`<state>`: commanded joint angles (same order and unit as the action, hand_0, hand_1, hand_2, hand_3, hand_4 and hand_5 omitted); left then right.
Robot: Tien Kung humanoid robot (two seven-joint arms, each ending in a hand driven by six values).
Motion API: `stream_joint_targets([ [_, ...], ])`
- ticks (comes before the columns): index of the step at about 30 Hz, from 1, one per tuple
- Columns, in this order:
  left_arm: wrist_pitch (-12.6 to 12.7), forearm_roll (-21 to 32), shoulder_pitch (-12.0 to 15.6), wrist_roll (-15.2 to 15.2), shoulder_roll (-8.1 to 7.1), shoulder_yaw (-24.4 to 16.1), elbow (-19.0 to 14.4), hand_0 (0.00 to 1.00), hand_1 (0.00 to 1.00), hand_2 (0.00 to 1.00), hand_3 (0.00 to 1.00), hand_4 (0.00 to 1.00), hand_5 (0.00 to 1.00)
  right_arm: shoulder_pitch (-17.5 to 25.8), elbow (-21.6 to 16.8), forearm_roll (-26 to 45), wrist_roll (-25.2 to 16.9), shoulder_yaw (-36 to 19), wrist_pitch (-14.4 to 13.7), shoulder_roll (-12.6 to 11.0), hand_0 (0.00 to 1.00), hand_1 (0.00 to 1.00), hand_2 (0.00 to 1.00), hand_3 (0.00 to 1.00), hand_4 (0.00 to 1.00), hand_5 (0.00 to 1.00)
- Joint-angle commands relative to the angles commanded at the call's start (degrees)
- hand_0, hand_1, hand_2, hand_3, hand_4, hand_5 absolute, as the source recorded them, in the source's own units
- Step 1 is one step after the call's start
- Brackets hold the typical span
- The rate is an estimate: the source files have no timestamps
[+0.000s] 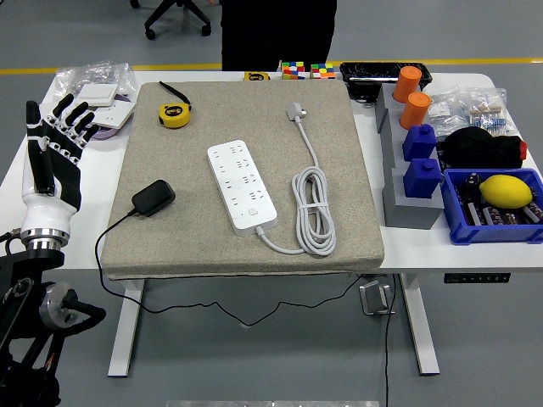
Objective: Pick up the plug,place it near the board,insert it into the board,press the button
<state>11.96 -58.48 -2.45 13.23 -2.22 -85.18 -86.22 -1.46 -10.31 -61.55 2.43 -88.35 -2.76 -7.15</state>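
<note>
A black plug adapter (153,197) lies on the left part of the beige mat (339,144), its thin black cord running off the mat's front edge. A white power strip (242,186) lies diagonally in the middle of the mat, its button near the front end, with its white cable coiled to the right (313,211). My left hand (53,153) stands upright over the table's left edge, fingers spread, holding nothing, well left of the plug. The right hand is out of view.
A yellow tape measure (176,114) sits at the mat's far left corner. Plastic bags (96,89) lie behind my left hand. Orange and blue blocks (417,127), a grey stand and a blue bin (492,208) with a yellow lemon crowd the right side. A person stands behind the table.
</note>
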Motion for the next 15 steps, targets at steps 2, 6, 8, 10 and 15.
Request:
stream_joint_targets([
  [2,0.09,-0.85,0.07,-0.27,0.05,-0.15,-0.05,0.787,0.802,0.787,0.804,0.998,0.751,-0.04,0.00,0.07,-0.04,0.04,-0.02,-0.01,0.957,0.905,0.848,0.876,0.998,0.998],
  [6,0.49,-2.77,0.05,-0.91,0.00,-0.55,-0.26,0.787,0.802,0.787,0.804,0.998,0.751,-0.16,0.00,0.19,-0.07,0.19,-0.02,-0.05,0.957,0.905,0.848,0.876,0.998,0.998],
  [8,0.63,-3.31,-0.03,-1.21,-0.09,-0.72,-0.29,0.786,0.797,0.784,0.805,0.998,0.643,-0.18,0.00,0.25,-0.08,0.28,0.00,-0.06,0.958,0.904,0.848,0.876,0.998,0.998],
  [10,0.64,-2.98,-0.09,-1.12,-0.07,-0.88,-0.26,0.786,0.797,0.784,0.805,0.998,0.643,-0.16,0.00,0.15,-0.03,0.21,-0.04,-0.06,0.958,0.904,0.848,0.876,0.998,0.998],
  [15,0.61,-1.51,-0.08,-0.64,-0.04,-0.81,0.00,0.815,0.815,0.781,0.781,0.998,0.678,-0.03,0.00,0.16,0.09,0.27,-0.16,-0.11,0.959,0.904,0.848,0.875,0.998,0.998],
])
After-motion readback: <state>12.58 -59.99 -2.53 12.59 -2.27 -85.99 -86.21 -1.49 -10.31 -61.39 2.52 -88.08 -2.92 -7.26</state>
